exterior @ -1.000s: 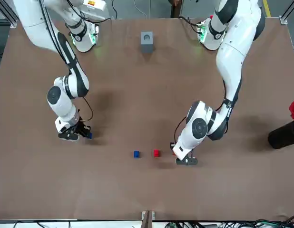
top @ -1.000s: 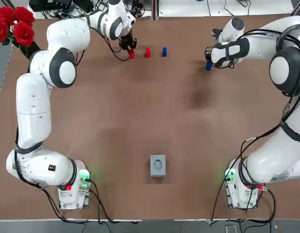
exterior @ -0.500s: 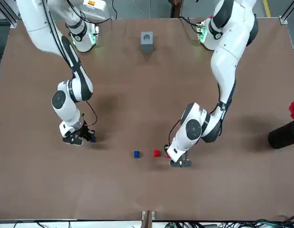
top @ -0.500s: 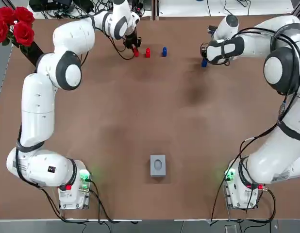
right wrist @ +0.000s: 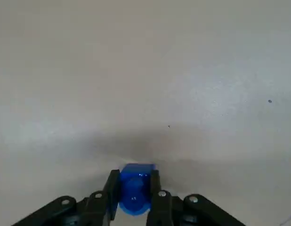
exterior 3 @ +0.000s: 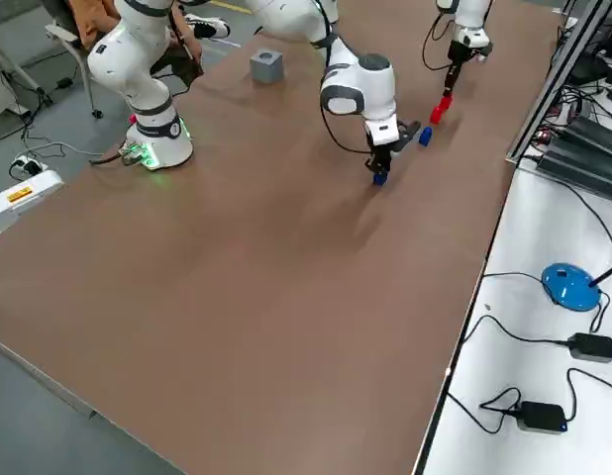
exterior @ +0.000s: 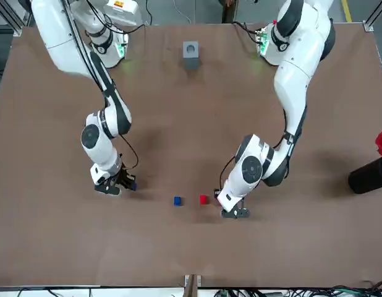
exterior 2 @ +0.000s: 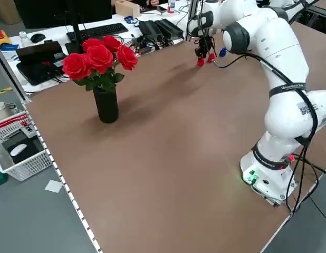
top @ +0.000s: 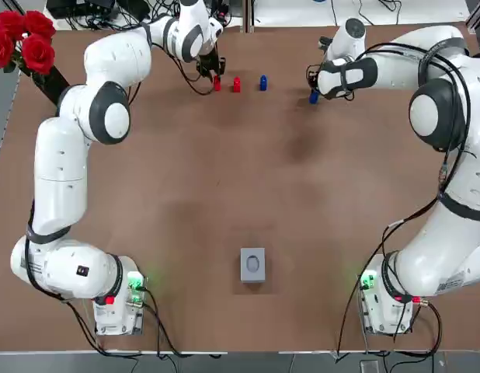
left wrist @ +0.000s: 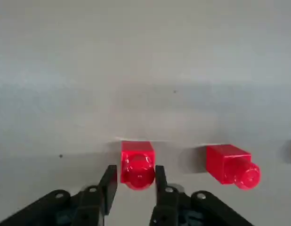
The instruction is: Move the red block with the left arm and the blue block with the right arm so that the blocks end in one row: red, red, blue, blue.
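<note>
Two red blocks and one blue block stand in a row at the table's far edge: red block (top: pixel 217 82), second red block (top: pixel 236 84), blue block (top: pixel 262 81). My left gripper (top: pixel 213 74) straddles the first red block (left wrist: pixel 137 165); a small gap shows beside one finger (left wrist: pixel 109 182), so it stands slightly open. The second red block (left wrist: pixel 231 165) sits just beside it. My right gripper (top: pixel 314 87) is shut on the other blue block (right wrist: pixel 134 187), low over the table, right of the row with a gap to the standing blue block (exterior: pixel 177 200).
A grey cube (top: pixel 252 264) sits near the arm bases. A black vase of red roses (top: pixel 22 39) stands at the far left corner. Keyboards and cables lie beyond the table's far edge.
My right gripper has carried its blue block leftward, closer to the row. My left gripper slid the red block slightly right toward the second red one, then held still.
</note>
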Tool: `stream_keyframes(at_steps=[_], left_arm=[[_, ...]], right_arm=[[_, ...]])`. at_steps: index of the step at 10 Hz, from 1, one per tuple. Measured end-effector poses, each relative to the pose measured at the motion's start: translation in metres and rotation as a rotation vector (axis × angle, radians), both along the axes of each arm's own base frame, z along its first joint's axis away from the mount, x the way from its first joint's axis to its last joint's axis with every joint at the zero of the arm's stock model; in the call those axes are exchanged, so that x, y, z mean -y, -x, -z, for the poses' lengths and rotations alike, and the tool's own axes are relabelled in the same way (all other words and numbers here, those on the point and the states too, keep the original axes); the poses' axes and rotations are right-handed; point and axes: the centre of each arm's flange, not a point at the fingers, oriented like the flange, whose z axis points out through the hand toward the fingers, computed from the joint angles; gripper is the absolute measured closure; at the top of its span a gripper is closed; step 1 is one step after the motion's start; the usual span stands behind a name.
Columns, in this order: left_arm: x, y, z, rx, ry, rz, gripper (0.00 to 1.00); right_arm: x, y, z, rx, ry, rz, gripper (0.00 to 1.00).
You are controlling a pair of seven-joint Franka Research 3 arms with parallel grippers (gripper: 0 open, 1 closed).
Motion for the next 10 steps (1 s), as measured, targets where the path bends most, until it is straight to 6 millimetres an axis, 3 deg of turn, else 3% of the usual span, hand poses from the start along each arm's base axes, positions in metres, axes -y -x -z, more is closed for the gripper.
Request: stream_keyframes(at_steps=[2, 4, 5, 7, 10], left_arm=[[-0.005, -0.01, -0.023, 0.027, 0.031, -0.017, 0.31], [-0.012, -0.012, -0.076, 0.046, 0.016, -0.016, 0.02], [-0.022, -0.007, -0.119, 0.035, -0.026, -0.011, 0.0], [-0.069, 0.009, -0.211, 0.076, -0.1, 0.023, 0.0], [-0.164, 0.051, -0.296, 0.046, -0.081, -0.039, 0.0]], right_arm=[[-0.003, -0.005, -0.001, -0.023, 0.004, 0.009, 0.7], [-0.026, -0.011, -0.002, -0.043, 0.04, 0.017, 0.7], [-0.049, -0.012, -0.003, -0.046, 0.062, 0.023, 0.7], [-0.075, -0.018, -0.003, -0.049, 0.084, 0.055, 0.7], [-0.094, -0.027, -0.003, -0.054, 0.072, 0.052, 0.7]])
